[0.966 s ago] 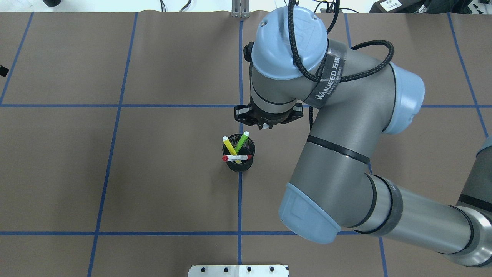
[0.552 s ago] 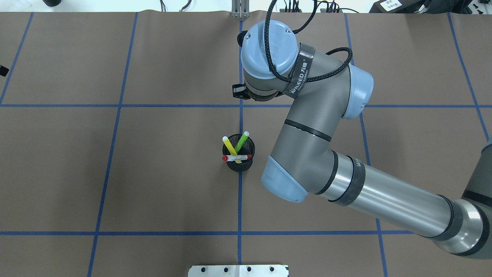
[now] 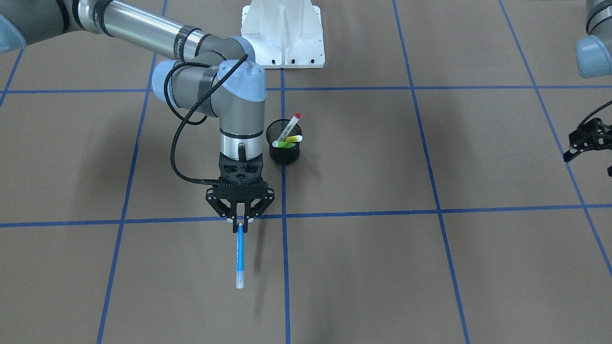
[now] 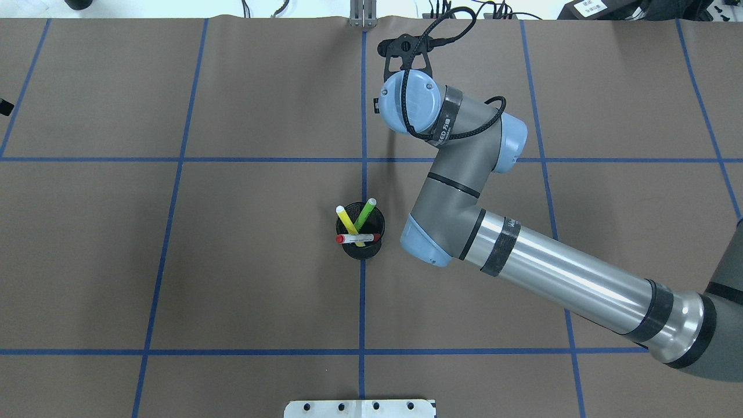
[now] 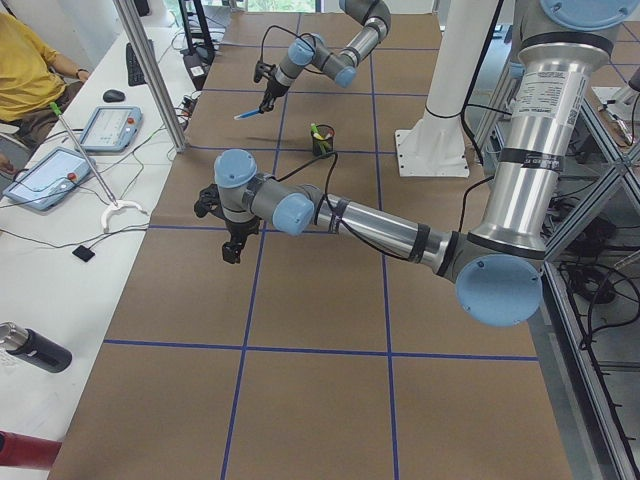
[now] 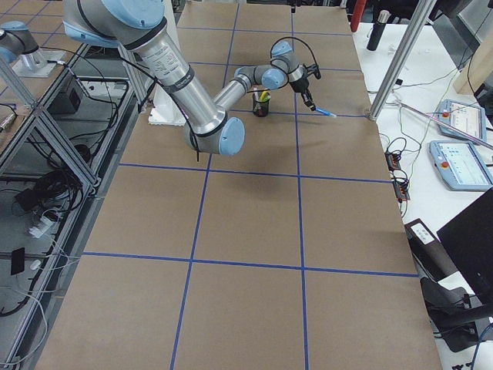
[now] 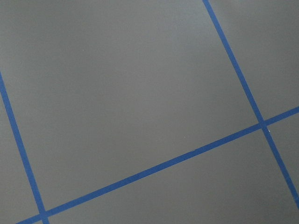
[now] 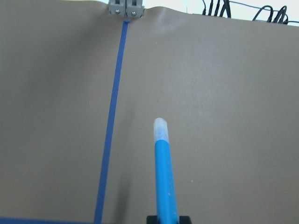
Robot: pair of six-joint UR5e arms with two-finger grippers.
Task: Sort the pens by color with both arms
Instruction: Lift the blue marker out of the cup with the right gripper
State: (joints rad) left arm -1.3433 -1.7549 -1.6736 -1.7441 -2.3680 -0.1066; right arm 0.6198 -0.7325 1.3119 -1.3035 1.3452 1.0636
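My right gripper (image 3: pixel 240 222) is shut on the top end of a blue pen (image 3: pixel 240 255). The pen hangs tilted with its clear cap (image 8: pixel 160 128) just above the brown table. Behind it stands a black mesh cup (image 3: pixel 284 155) holding three pens: a white one with a red cap (image 3: pixel 290 125), a yellow highlighter (image 4: pixel 348 220) and a lime green highlighter (image 4: pixel 365 212). Far off to one side, my left gripper (image 3: pixel 589 153) hovers open and empty over bare mat. Its wrist view shows only the mat and tape lines.
Blue tape lines (image 4: pixel 363 302) divide the brown mat into squares. The white pedestal base (image 3: pixel 282 33) stands behind the cup. A metal bracket (image 4: pixel 362 14) sits at the far edge. A person (image 5: pixel 25 70) sits beside tablets on the side desk.
The right arm has swung away from the cup toward the table's far edge and dropped lower. The cup and its three pens have not moved.
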